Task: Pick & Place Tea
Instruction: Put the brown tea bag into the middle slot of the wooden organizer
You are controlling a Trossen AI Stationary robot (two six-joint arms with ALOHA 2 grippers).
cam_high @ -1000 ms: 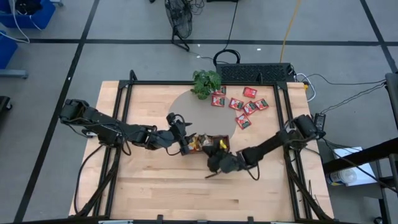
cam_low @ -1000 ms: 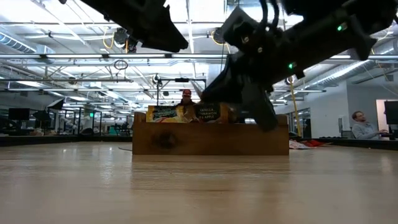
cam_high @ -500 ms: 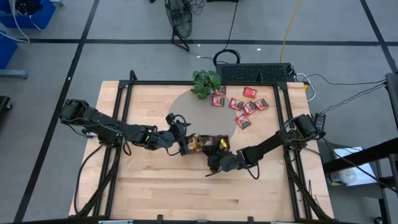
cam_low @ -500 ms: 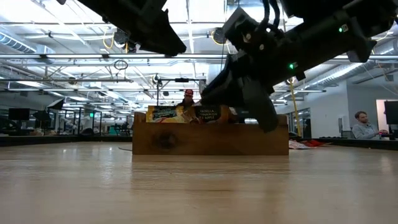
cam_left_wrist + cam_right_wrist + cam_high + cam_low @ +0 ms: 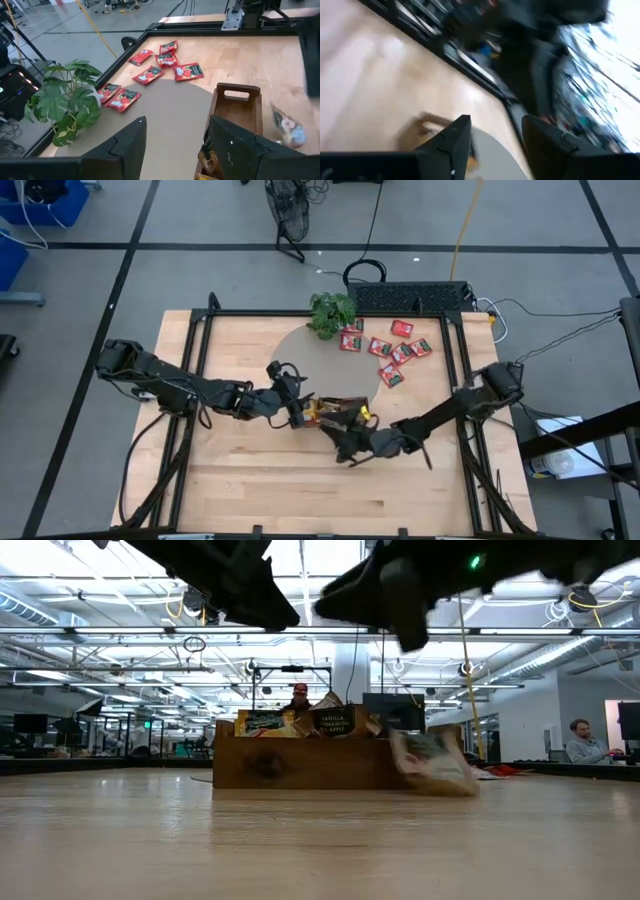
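Centrally, wooden tray (image 5: 335,409) w/ tea packets (image 5: 300,723); one packet (image 5: 432,762) beside it. Right gripper (image 5: 345,448) spread, empty. Left gripper (image 5: 297,412) wide, at tray edge.

Bright, even light from ceiling strip lamps (image 5: 60,610); shadows on the table (image 5: 250,480) are soft. The right wrist view is smeared throughout. A packet (image 5: 432,762), perhaps falling, is blurred.
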